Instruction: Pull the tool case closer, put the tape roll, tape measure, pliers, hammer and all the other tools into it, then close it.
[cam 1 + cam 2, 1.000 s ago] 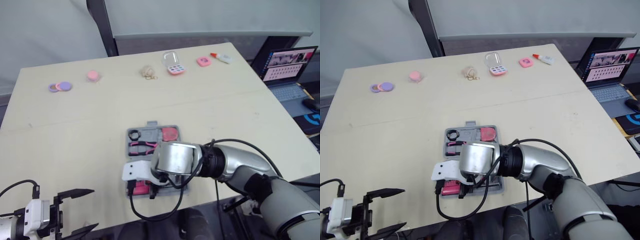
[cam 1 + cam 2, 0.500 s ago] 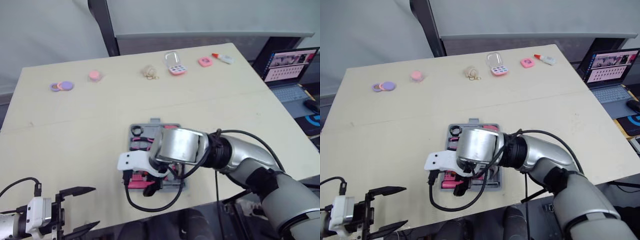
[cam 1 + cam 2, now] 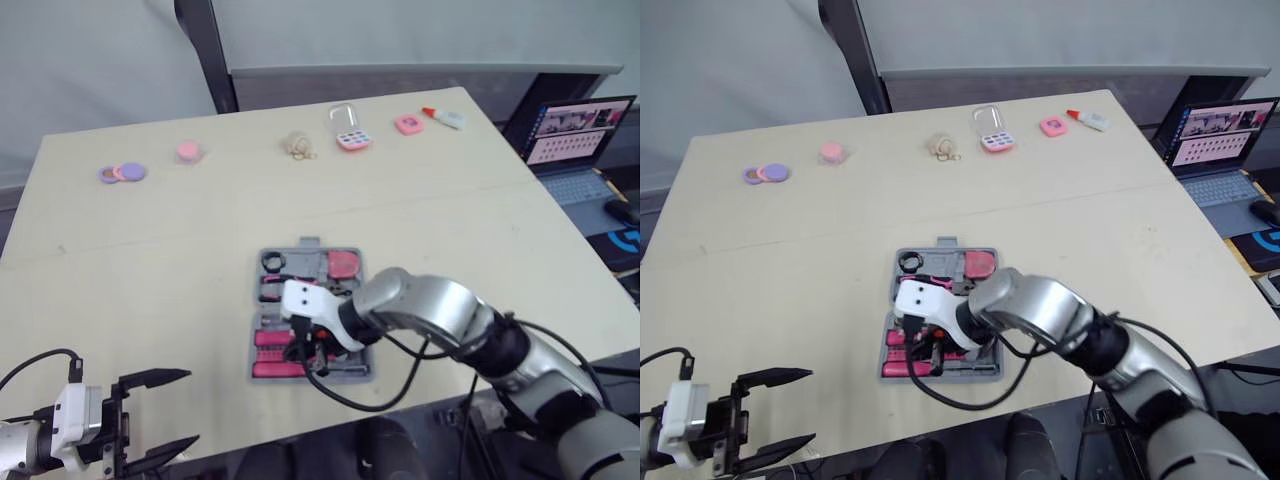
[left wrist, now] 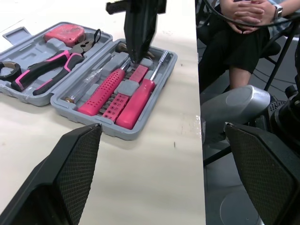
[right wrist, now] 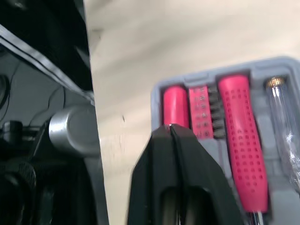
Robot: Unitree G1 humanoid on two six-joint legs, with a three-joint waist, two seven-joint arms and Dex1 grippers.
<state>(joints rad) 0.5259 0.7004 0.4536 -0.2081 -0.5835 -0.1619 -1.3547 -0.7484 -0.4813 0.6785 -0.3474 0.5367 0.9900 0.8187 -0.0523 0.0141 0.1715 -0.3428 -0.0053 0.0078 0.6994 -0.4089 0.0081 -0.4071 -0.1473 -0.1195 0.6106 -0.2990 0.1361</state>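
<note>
Two grippers: left gripper [image 3: 192, 407] nearest, jaws wide, empty, well apart from tool case [image 3: 340, 375]. Over its near half, right gripper [image 5: 171, 136] pinched shut (nothing held, I judge), tip-down by pink screwdriver handles [image 4: 101, 91]. Far half holds pliers [image 4: 44, 70], tape measure [image 4: 63, 33]; hinge runs L-R, right arm nearer, prob. closes.

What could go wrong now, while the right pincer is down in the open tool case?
1. The right pincer, shut, has its tip right at the pink handles; a sideways move might lever a seated tool out of its slot, and then the case may not close.
2. The tool case lies near the table edge; a pull toward the robot could slide it off.
</note>
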